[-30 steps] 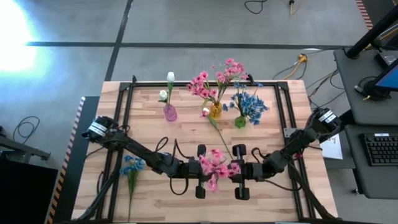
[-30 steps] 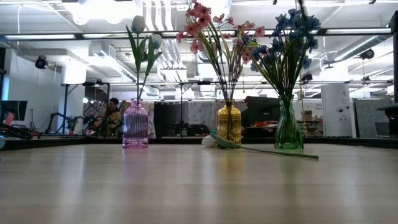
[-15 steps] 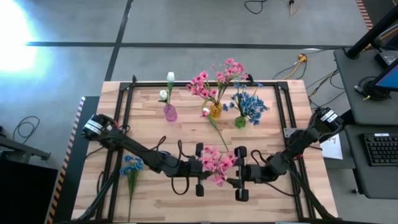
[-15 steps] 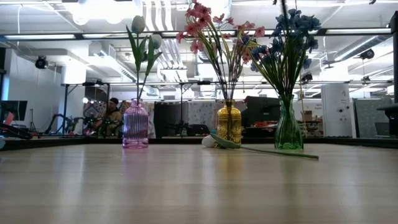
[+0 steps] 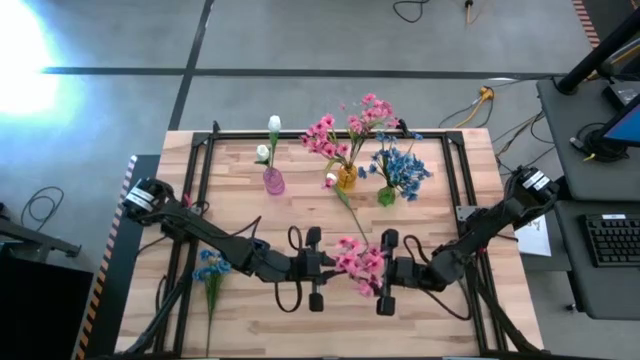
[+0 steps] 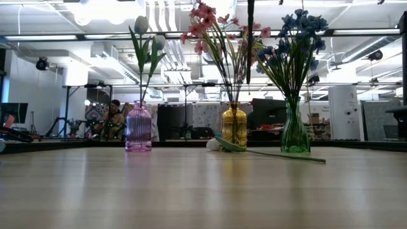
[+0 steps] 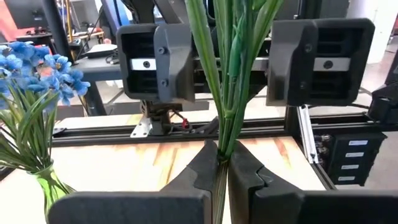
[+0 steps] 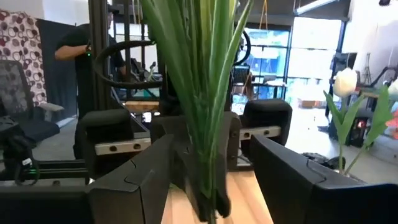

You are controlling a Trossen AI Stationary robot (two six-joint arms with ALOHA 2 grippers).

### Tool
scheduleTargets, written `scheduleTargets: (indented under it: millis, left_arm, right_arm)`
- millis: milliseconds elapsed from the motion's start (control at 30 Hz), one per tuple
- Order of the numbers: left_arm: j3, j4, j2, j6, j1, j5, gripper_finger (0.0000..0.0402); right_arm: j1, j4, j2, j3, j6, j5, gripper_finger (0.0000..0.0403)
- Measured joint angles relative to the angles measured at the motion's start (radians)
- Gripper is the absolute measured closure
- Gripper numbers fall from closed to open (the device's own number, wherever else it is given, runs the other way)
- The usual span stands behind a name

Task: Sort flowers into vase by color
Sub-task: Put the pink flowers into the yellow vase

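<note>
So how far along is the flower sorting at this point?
Done: white buds stand in the purple vase, pink blossoms in the yellow vase, blue ones in the green vase. In hand: the left tool is shut on the pink flower bunch; the right tool stands open around its stems. Left: that bunch, a white bud flower lying by the yellow vase, and a blue flower lying near the table's left edge.

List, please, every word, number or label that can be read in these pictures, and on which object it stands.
None can be read.
White stickers on the cabinet: print too small.
Paper sheet beside the table: blurred.
Vases, flowers and grippers show no text.
</note>
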Motion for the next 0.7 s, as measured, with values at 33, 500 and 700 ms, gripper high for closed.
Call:
scheduleTargets:
  millis: [33,500,700]
  left_arm:
    - [0.0,0.0,0.0,-0.002,0.0,0.0,0.04]
    - [0.0,-0.003,0.0,-0.003,0.001,-0.016,0.04]
    - [0.0,-0.003,0.0,-0.003,0.001,-0.016,0.04]
  right_arm:
    - [0.0,-0.014,0.0,0.003,0.008,0.001,0.0197]
    - [-0.02,-0.15,0.0,0.083,0.026,-0.002,0.0217]
    - [-0.02,-0.17,0.0,0.084,0.049,-0.007,0.0303]
